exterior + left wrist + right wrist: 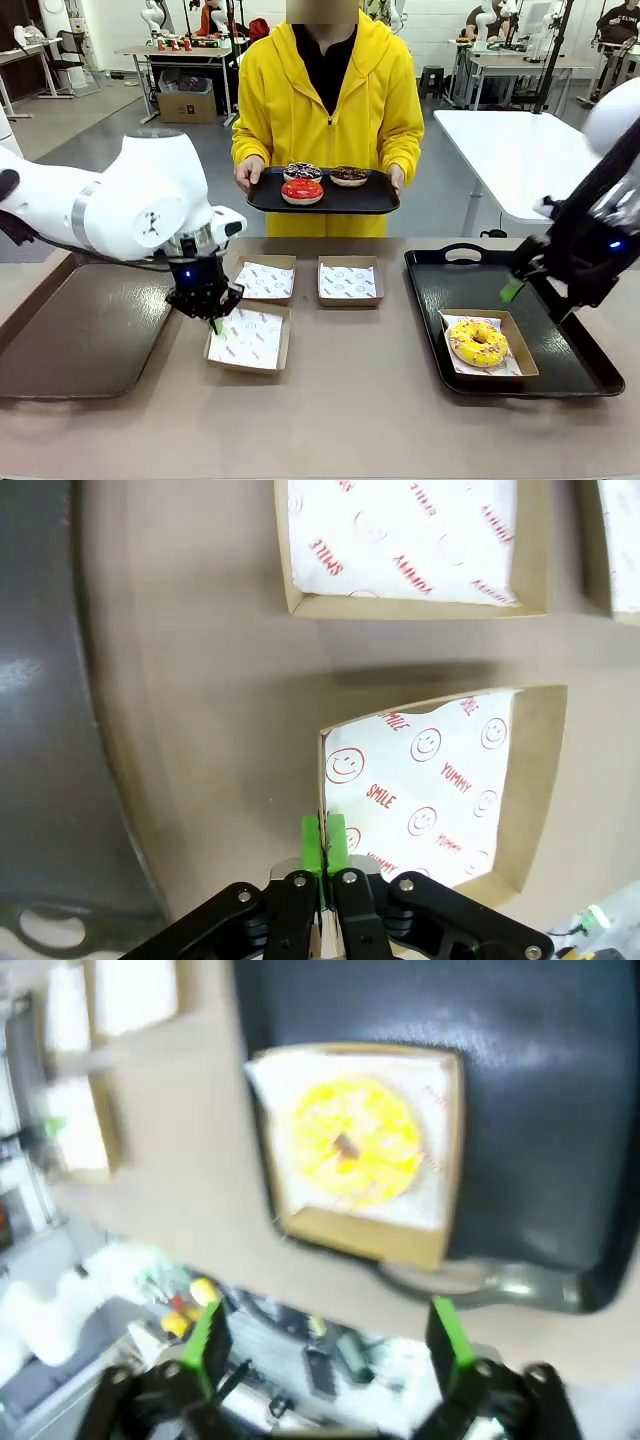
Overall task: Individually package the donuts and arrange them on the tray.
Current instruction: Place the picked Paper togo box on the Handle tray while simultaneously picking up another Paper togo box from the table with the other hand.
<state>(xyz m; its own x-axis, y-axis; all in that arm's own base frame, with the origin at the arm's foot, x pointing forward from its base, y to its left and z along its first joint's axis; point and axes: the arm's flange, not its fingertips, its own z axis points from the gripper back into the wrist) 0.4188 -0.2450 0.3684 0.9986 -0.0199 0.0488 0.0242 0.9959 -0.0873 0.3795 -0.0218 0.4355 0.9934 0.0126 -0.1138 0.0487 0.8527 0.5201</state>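
A yellow-iced donut (478, 342) lies in a paper-lined cardboard box on the black tray (440, 285) at the right. My right gripper (530, 292) hangs open over that tray, up and to the right of the box. In the blurred right wrist view the same donut (355, 1140) sits beyond the open right gripper (328, 1345). My left gripper (212, 318) is shut on the left wall of an empty box (248, 340); its green pads (312, 840) pinch the wall of the box (440, 780). A person holds a small tray (265, 200) with the red (302, 191), flecked (302, 172) and chocolate (349, 176) donuts.
Two more empty lined boxes (265, 280) (350, 281) stand side by side behind the held one. A dark empty tray (80, 340) lies at the table's left end, close to my left arm. The person stands at the far edge, mid-table.
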